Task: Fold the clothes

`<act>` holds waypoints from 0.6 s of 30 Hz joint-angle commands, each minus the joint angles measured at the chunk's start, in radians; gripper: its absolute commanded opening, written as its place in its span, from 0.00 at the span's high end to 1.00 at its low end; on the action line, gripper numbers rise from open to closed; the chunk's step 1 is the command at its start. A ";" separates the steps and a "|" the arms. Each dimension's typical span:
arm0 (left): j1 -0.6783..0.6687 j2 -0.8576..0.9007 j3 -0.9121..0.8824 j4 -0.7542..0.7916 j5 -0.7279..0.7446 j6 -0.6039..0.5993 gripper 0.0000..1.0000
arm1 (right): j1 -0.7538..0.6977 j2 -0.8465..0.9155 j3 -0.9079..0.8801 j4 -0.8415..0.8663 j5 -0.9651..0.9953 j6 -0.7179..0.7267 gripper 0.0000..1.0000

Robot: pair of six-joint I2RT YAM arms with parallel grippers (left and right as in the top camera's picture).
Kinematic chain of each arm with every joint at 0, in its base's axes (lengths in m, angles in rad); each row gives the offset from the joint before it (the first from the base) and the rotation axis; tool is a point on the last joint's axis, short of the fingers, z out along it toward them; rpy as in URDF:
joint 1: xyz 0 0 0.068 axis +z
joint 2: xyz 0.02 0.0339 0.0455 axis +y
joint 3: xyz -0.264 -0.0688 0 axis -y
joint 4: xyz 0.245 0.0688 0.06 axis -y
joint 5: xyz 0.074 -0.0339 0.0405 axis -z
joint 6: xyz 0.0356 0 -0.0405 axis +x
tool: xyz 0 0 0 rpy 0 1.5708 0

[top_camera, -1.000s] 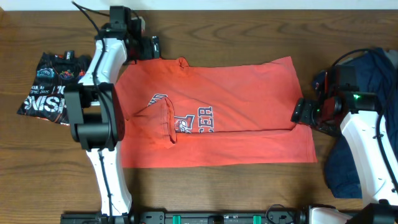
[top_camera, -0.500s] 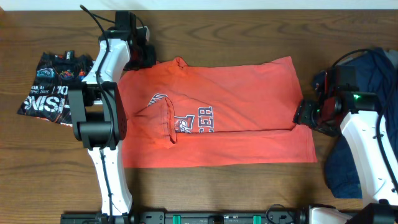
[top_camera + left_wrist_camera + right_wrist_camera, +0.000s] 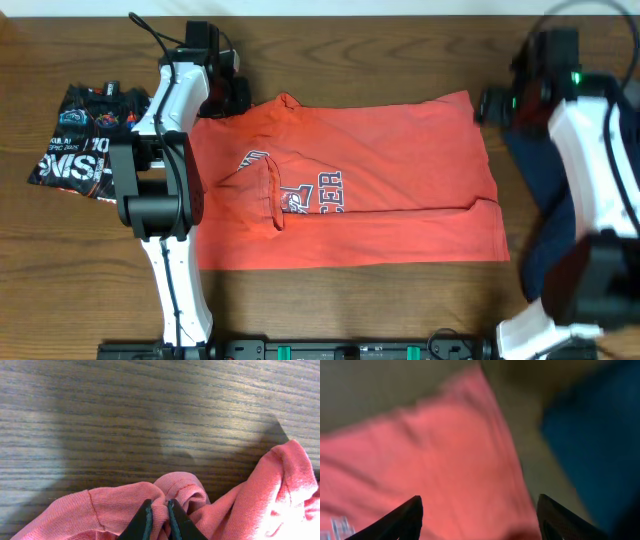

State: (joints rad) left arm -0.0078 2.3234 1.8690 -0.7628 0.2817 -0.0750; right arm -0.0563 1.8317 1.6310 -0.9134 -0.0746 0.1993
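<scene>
From overhead, the coral-red T-shirt [image 3: 400, 170] lies spread across the middle of the wooden surface [image 3: 330, 310], lettering up, with a small black graphic tee [image 3: 75, 140] to its left and a navy-blue garment [image 3: 522, 160] to its right. The left hand [image 3: 238, 97] sits at the shirt's far left corner, the right hand [image 3: 487, 105] by its far right corner. The left wrist view shows the left hand [image 3: 159, 510] pinched tight on a bunched fold of red fabric [image 3: 115, 505]. In the blurred right wrist view, the right hand [image 3: 479, 502] hangs with fingers [image 3: 410, 515] spread wide and empty above the shirt's edge, beside the navy cloth [image 3: 590, 435]
</scene>
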 commanded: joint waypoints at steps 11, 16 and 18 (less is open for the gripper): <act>0.003 -0.017 0.017 -0.026 -0.002 -0.009 0.87 | 0.044 0.414 0.187 0.345 0.023 0.131 0.31; 0.003 -0.017 0.013 -0.032 -0.002 -0.009 0.87 | 0.047 0.490 0.187 0.405 0.034 0.207 0.31; 0.003 -0.016 0.013 -0.036 -0.002 -0.009 0.87 | 0.051 0.510 0.187 0.406 0.034 0.216 0.31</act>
State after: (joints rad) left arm -0.0078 2.3234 1.8690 -0.7868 0.2817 -0.0784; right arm -0.0135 2.3161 1.8050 -0.5144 -0.0544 0.3508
